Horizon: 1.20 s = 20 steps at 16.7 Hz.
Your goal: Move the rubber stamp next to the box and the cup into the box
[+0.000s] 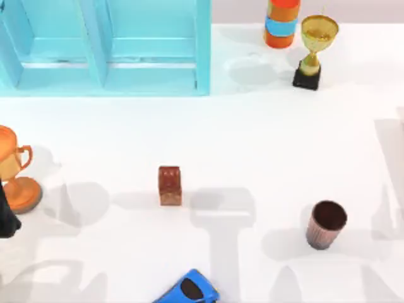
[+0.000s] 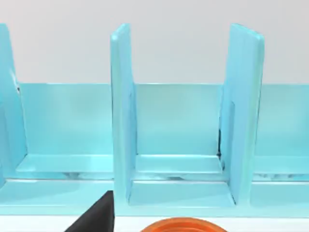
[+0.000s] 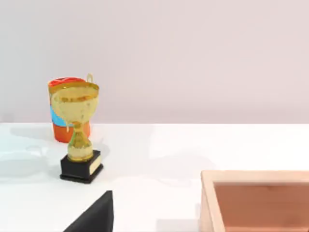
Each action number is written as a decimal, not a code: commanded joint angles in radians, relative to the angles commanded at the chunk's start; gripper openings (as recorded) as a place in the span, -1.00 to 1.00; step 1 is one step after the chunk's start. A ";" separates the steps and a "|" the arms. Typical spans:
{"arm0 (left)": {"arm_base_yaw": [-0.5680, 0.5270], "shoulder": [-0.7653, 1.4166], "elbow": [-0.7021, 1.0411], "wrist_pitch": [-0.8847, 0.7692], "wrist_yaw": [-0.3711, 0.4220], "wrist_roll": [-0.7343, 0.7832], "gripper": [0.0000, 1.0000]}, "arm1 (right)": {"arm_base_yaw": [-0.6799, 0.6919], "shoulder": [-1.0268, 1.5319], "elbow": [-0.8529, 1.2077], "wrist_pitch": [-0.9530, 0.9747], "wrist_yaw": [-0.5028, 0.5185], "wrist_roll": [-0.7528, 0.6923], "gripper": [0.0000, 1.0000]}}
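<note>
Rubber stamp (image 1: 170,185), a reddish-brown mottled block, stands upright and alone on the white table (image 1: 265,145), a little left of the middle and toward the near edge. The cup (image 1: 326,225), ribbed pinkish-brown outside and dark inside, stands upright well apart from the stamp, nearer the table's right edge and near edge. A light wooden box (image 3: 255,200) with an open top shows in the right wrist view, its inside bare as far as can be seen. At the far edge, toward the left corner, stands a turquoise shelf unit (image 1: 104,47) with upright dividers. Toward the far right corner a gold trophy (image 1: 314,50) on a black base stands just beside an orange can with a blue band (image 1: 281,23). An orange handled trophy (image 1: 14,170) sits at the left edge, with a dark part of the left arm (image 1: 7,218) just beside it. A blue object with a dark inset (image 1: 189,289) lies at the near edge; it may be a toy car. Whether either gripper's fingers are apart or together cannot be told.
</note>
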<state>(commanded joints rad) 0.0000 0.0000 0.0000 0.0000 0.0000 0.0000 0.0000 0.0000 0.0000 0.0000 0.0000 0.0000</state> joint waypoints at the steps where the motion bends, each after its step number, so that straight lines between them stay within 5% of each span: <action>1: 0.000 0.000 0.000 0.000 0.000 0.000 1.00 | 0.000 0.000 0.000 0.000 0.000 0.000 1.00; 9: 0.000 0.000 0.000 0.000 0.000 0.000 1.00 | 0.155 0.264 0.277 -0.188 -0.049 0.086 1.00; 20: 0.000 0.000 0.000 0.000 0.000 0.000 1.00 | 0.614 1.302 1.400 -0.830 -0.123 0.427 1.00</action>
<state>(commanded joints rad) 0.0000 0.0000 0.0000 0.0000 0.0000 0.0000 0.6137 1.3019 1.4002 -0.8299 -0.1226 0.4266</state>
